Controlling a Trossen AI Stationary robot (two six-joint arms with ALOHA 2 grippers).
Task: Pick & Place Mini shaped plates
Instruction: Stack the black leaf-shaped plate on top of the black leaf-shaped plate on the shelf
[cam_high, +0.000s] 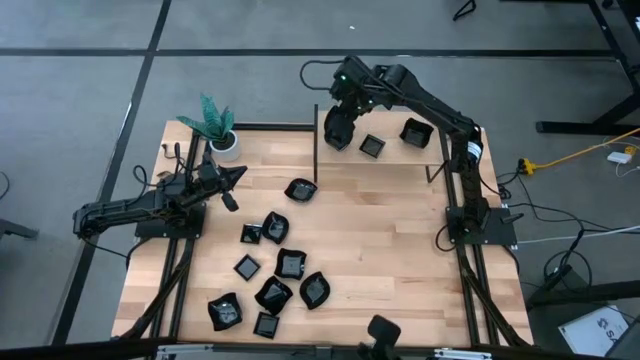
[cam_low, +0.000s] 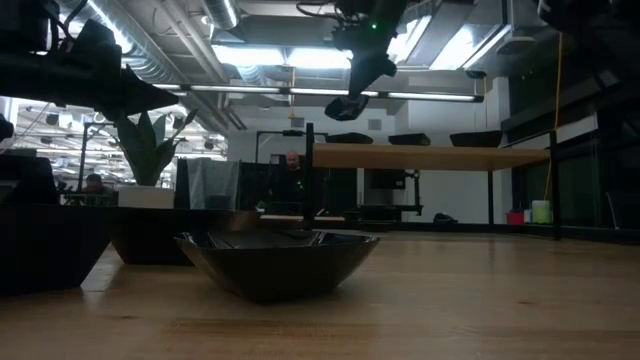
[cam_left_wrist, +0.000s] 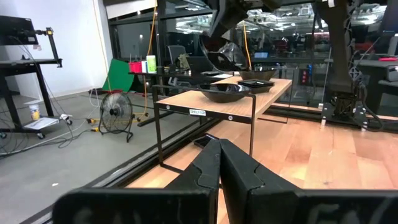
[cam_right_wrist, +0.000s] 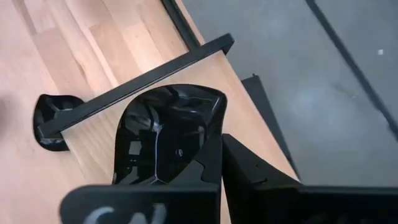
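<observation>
Several glossy black mini shaped plates lie scattered on the wooden table (cam_high: 400, 260), among them one (cam_high: 300, 190) near the shelf's post. Three more (cam_high: 372, 146) (cam_high: 415, 131) rest on the raised wooden shelf (cam_high: 395, 160) at the far right. My right gripper (cam_high: 340, 128) hangs above the shelf's left end, shut on another black plate (cam_right_wrist: 165, 134). My left gripper (cam_high: 238, 175) stays shut and level at the table's left, touching nothing. My right gripper pinches the plate by one side of its rim (cam_right_wrist: 214, 124) between its two fingers. It slants down at the plate from the table's right side. The plate (cam_low: 348, 104) is lifted clear above the shelf, tilted on edge, most of it sticking out past the fingers.
A white pot with a green plant (cam_high: 215, 128) stands at the far left corner. The shelf's thin black posts (cam_high: 316, 140) rise from the table. Bare wood lies on the table's right half, below the shelf.
</observation>
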